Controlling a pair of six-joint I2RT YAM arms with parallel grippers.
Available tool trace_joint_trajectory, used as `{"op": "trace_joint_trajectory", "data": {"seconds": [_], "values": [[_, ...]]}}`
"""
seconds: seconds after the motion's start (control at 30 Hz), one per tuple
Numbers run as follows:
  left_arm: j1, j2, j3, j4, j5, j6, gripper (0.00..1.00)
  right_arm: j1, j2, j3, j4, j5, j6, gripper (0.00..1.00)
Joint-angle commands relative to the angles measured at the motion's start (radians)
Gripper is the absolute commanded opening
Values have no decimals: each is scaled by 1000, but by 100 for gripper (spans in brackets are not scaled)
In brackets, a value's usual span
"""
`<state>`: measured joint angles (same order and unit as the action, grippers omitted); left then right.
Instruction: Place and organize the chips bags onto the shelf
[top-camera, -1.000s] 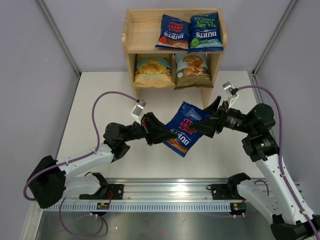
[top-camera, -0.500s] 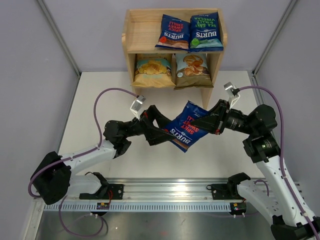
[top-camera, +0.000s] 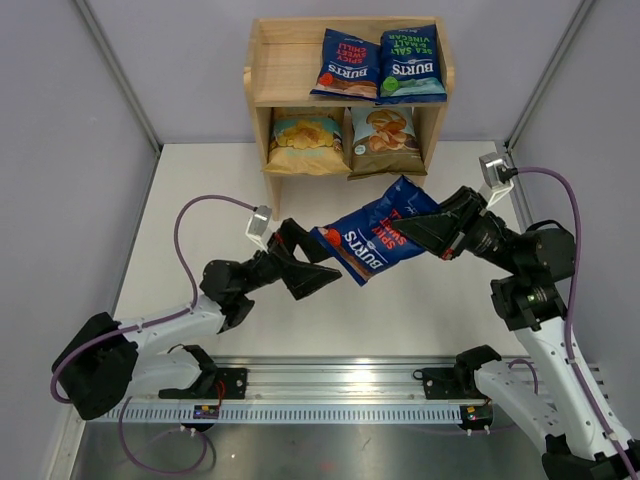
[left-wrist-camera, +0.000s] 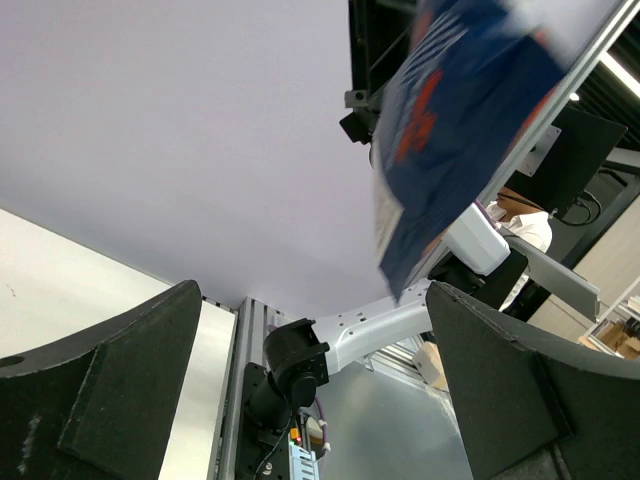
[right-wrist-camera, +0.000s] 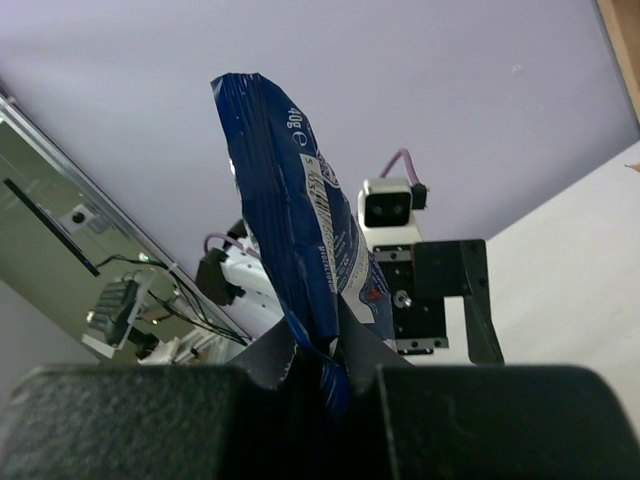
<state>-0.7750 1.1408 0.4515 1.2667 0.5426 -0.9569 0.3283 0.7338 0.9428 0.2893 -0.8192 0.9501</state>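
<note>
Top external view: held Burts bag (top-camera: 372, 235) hangs tilted in the air, in front of the shelf (top-camera: 262, 70).
Right gripper (top-camera: 418, 226): clamped on that bag's right end (the right wrist view shows the foil pinched between its fingers).
Left gripper (top-camera: 325, 263): jaws spread wide beside the bag's lower left end, gripping nothing.
Top tier: red-lettered Burts bag (top-camera: 348, 62) and green-lettered Burts bag (top-camera: 412, 65), side by side.
Lower tier: yellow Chips bag (top-camera: 305, 140) on the left, Cassava Chips bag (top-camera: 385, 140) on the right.

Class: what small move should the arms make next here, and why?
Probably the right gripper lifts the red-lettered Burts bag toward the upper tier of the shelf: it alone pinches the bag, the left gripper stands open, and bare space shows at that tier's left end.
</note>
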Motion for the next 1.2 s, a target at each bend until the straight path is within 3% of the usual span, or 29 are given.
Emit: {"op": "trace_joint_trajectory", "data": {"seconds": [0.0,0.2,0.5,0.83,0.93,1.07,1.17], "values": [[-38,13,-5,357,-85,18,99,2,30,-7,185,46,148,13],[-154,17,-4,398,-262,145,99,8,38,-59,261,98,220,12],[-184,0,56,327,-397,231,95,17,39,-98,272,101,271,12],[-185,62,108,398,-371,181,81,21,26,-136,244,120,251,12],[-191,50,118,398,-366,185,81,23,24,-136,222,123,228,11],[-193,30,118,398,-360,198,71,21,22,-133,180,135,202,11],[-191,19,105,398,-372,201,70,21,22,-131,172,132,194,11]]}}
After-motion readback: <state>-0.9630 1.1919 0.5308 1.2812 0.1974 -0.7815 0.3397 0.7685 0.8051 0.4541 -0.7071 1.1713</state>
